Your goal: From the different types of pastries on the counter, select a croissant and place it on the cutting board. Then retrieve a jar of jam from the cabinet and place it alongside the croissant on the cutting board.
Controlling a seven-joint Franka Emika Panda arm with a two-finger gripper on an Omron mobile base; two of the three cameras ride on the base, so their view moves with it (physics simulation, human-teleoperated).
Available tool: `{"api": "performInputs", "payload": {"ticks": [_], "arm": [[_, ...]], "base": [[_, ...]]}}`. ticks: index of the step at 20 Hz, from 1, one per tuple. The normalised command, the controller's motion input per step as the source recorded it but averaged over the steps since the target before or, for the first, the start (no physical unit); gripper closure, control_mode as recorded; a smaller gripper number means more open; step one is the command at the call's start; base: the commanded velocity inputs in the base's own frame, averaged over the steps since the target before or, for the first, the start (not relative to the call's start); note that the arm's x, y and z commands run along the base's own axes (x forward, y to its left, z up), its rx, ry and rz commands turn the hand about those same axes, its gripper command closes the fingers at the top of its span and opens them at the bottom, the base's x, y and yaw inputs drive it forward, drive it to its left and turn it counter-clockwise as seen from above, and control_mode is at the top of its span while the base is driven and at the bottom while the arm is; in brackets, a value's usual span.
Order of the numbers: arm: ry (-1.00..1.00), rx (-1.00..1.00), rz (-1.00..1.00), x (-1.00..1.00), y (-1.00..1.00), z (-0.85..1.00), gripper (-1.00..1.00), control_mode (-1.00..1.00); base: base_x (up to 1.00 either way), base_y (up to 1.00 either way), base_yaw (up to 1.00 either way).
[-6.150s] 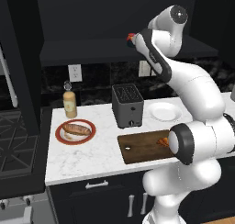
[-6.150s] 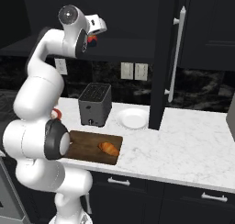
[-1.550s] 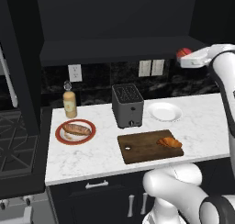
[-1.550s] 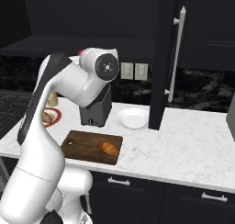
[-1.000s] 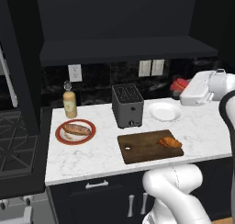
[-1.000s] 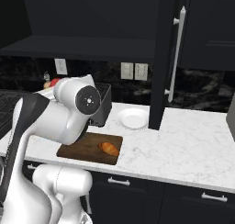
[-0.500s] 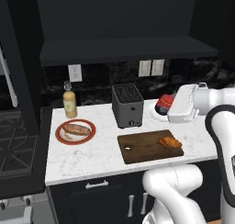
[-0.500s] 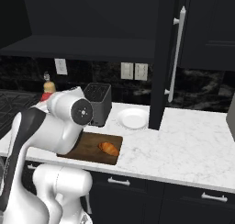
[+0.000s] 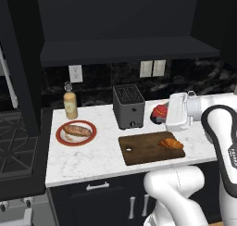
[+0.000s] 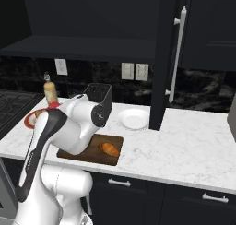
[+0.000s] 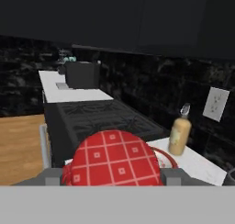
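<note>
The jar (image 9: 160,112) sits right of centre in the left base view, red and squat, pinched in the gripper (image 9: 162,114) and held in the air above the counter (image 9: 88,153), between the toaster (image 9: 128,106) and the arm's white hand. In the hand view its lid (image 11: 114,159) is at bottom centre: a rounded red cap with a grid of thin white lines and small white squares, a finger (image 11: 173,176) tight against each side. No writing can be read on it. Below and slightly left of the jar lies the board (image 9: 148,147), dark brown wood with rounded corners and a small hole near its left end; the croissant (image 9: 171,143), golden and crescent-shaped, rests on its right part. At mid-left a red-rimmed plate (image 9: 76,133) holds a long brown roll (image 9: 77,129) with pale filling. Behind it stands a tan bottle (image 9: 70,103) with a glassy grey stopper. In the right base view an empty white plate (image 10: 133,119) sits right of the toaster.
</note>
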Motion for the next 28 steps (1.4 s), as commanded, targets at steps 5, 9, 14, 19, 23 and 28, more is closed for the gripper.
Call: {"api": "performInputs", "payload": {"ticks": [5, 9, 14, 19, 23, 28], "arm": [[0.00, -0.06, 0.16, 0.24, 0.00, -0.57, 1.00, -1.00], [0.00, -0.04, 0.11, 0.17, -0.01, -0.43, 1.00, -1.00], [-0.04, -0.02, 0.05, 0.00, -0.09, -0.21, 1.00, -1.00], [0.00, -0.08, 0.04, -0.01, -0.03, -0.31, 1.00, -1.00], [0.00, -0.11, 0.00, 0.13, 0.00, -0.44, 1.00, -1.00], [0.01, -0.03, 0.00, 0.25, 0.00, -0.47, 1.00, -1.00]], "base": [[0.00, 0.00, 0.00], [0.00, 0.00, 0.00], [0.00, 0.00, 0.00], [0.00, 0.00, 0.00], [0.00, 0.00, 0.00], [0.00, 0.00, 0.00]]}}
